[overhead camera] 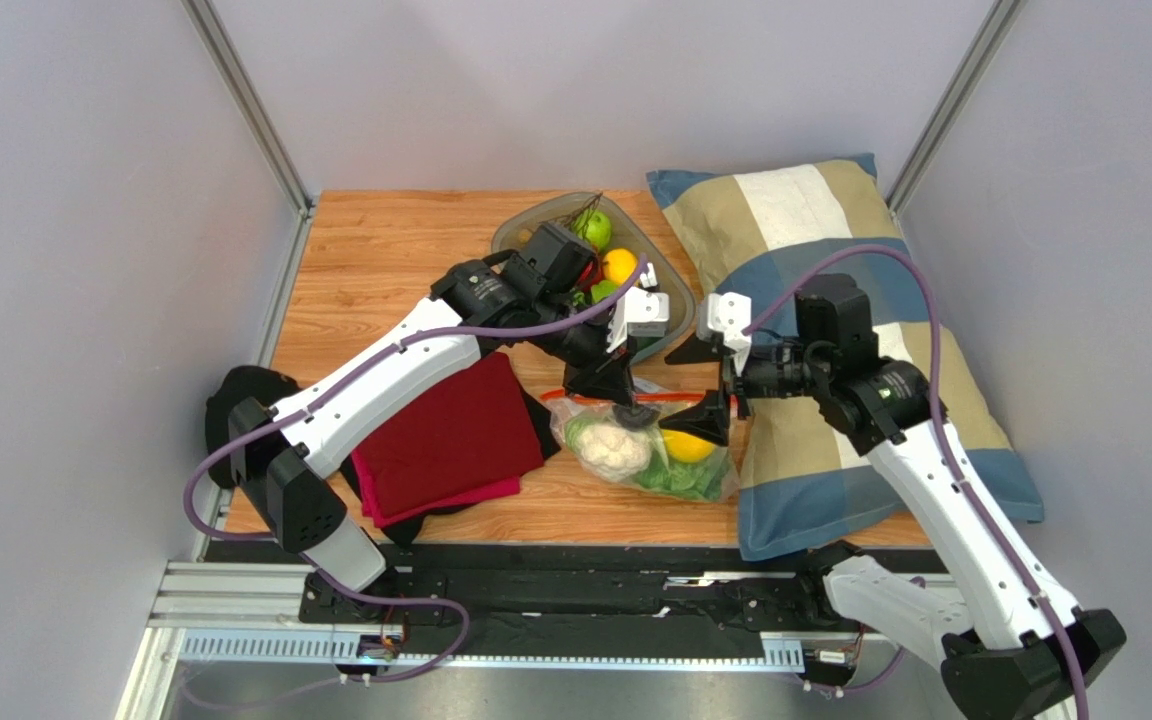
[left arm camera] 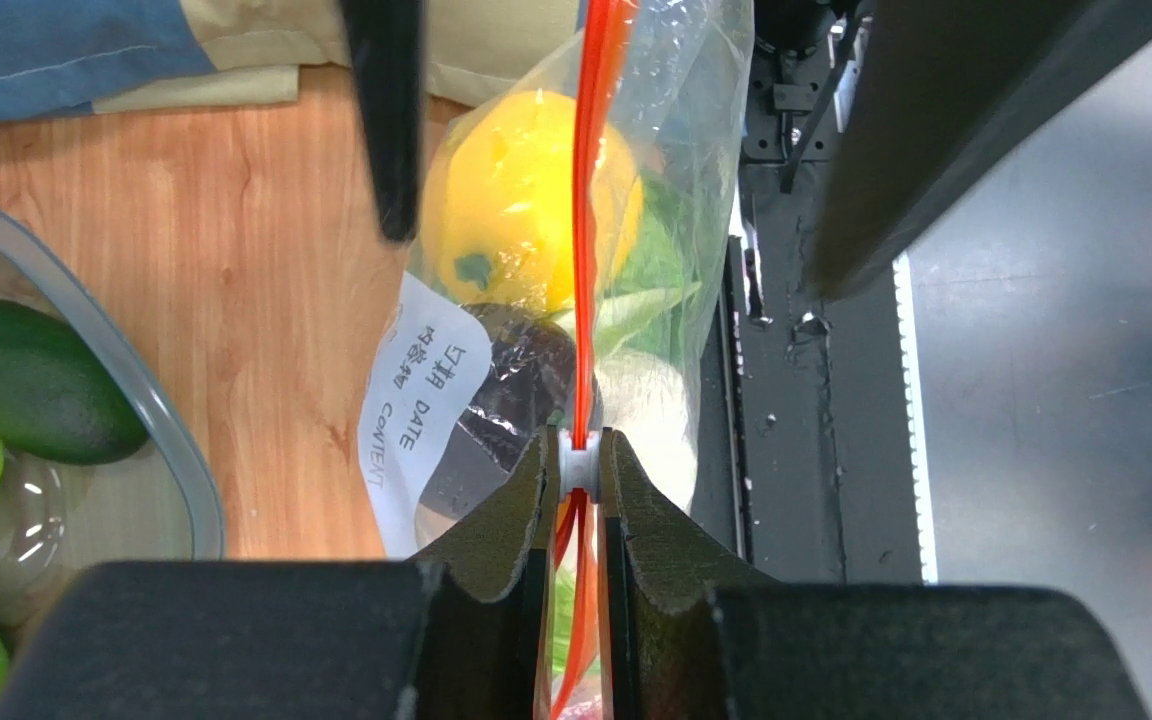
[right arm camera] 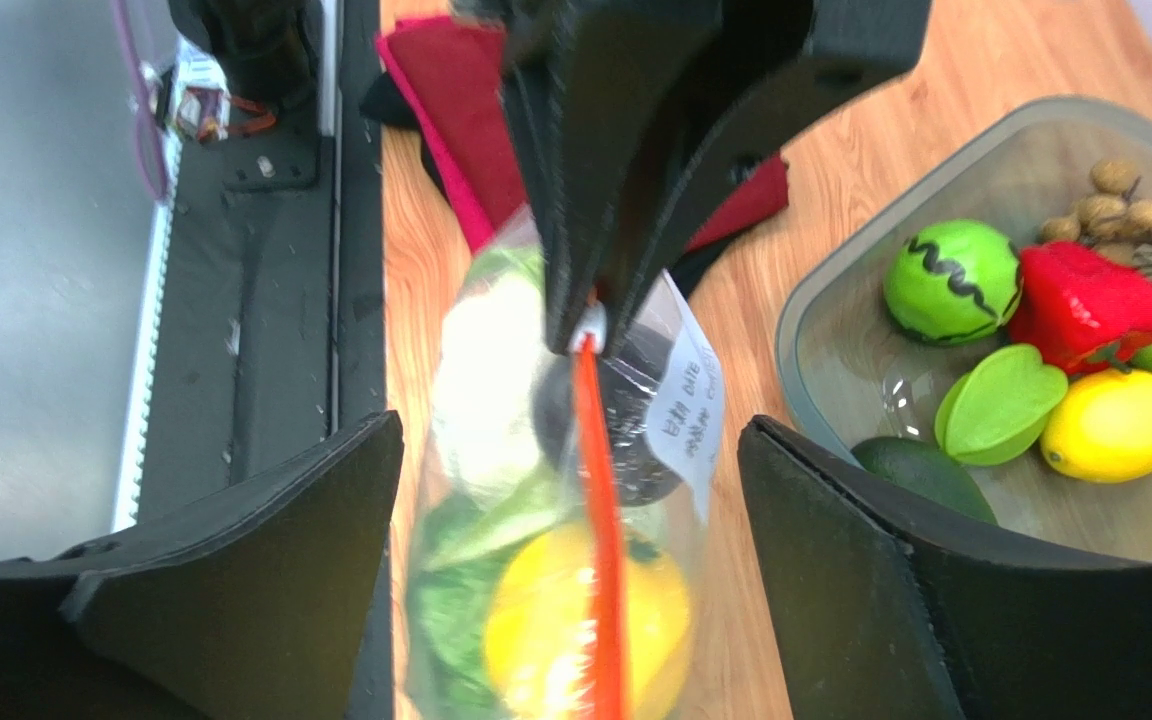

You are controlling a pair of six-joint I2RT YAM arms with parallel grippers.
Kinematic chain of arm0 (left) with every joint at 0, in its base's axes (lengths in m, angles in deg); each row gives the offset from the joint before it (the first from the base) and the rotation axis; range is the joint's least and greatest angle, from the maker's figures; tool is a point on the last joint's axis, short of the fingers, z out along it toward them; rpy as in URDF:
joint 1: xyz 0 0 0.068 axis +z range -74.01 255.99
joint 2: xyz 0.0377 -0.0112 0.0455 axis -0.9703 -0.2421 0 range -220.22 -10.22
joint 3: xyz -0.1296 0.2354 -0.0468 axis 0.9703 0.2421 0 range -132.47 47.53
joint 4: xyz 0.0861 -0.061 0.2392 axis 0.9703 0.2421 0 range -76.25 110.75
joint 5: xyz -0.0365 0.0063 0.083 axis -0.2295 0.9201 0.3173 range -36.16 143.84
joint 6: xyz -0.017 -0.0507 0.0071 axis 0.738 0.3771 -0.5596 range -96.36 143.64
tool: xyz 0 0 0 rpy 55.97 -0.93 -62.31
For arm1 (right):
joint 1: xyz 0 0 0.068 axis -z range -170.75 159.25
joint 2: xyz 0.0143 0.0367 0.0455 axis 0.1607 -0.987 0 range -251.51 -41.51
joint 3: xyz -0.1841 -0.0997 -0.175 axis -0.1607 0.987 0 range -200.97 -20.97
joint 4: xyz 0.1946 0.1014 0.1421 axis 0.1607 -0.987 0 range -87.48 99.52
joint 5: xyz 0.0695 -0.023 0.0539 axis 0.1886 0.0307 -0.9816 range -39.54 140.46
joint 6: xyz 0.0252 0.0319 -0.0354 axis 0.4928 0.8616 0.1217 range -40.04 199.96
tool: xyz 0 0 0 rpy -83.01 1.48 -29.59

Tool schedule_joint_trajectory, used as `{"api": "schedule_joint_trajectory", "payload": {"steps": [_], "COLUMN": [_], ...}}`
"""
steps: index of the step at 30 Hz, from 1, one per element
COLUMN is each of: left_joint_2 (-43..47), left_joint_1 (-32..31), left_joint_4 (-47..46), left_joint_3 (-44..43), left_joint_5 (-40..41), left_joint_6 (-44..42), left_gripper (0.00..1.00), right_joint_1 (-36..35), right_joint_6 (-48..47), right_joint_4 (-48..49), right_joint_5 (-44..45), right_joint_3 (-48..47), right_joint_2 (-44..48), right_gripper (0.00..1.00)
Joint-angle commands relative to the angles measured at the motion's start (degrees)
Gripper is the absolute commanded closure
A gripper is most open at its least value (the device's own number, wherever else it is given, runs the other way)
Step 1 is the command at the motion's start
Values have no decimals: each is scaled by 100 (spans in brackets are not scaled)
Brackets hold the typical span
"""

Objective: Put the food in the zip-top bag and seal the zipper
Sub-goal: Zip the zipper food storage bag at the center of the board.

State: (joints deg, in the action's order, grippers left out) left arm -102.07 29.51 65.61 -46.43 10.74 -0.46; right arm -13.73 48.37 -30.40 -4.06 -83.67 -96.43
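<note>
Left end effector (left arm camera: 579, 458) clenched on the zipper (left arm camera: 588, 210) — right end effector (right arm camera: 567, 450) released, astride the zip-top bag (right arm camera: 683, 413)

Overhead rear, wrist close-ups seemingly opposed, sharing bag (overhead camera: 642, 447)

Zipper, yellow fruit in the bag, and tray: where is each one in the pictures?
zipper (left arm camera: 593, 225), left wrist view, middle of the red strip.
yellow fruit (left arm camera: 515, 195), left wrist view, its rounded face left of the strip.
tray (right arm camera: 860, 263), right wrist view, bare inner wall.
</note>
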Motion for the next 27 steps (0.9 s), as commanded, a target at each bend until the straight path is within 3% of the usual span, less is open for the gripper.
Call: {"api": "schedule_joint_trajectory", "payload": {"steps": [1,6,10,17,27], "left_joint_2": [115,133,203,352,625], "left_joint_1": [-37,-37,-45,25,824], "left_joint_4": [-88,-167,-141,780,1634], "left_joint_3": [-202,-202,-211,-150,184], "left_joint_5": [-366,-410,-315,485,1065], "left_joint_6": [177,283,231,-630,-1457], "left_gripper": [100,100,100,100,100], "right_joint_1": [-189,-365,-505,-523,-435], "right_joint_6": [-707,-656,-331,-356,-550], "right_joint_4": [90,273,511,213,-156], "right_joint_5": [363,653,1152,1611,1778], "right_joint_3": [134,547,794,803,785], "right_joint_2": [-300,-283,-195,7,192], "right_gripper": [22,38,100,100,100]}}
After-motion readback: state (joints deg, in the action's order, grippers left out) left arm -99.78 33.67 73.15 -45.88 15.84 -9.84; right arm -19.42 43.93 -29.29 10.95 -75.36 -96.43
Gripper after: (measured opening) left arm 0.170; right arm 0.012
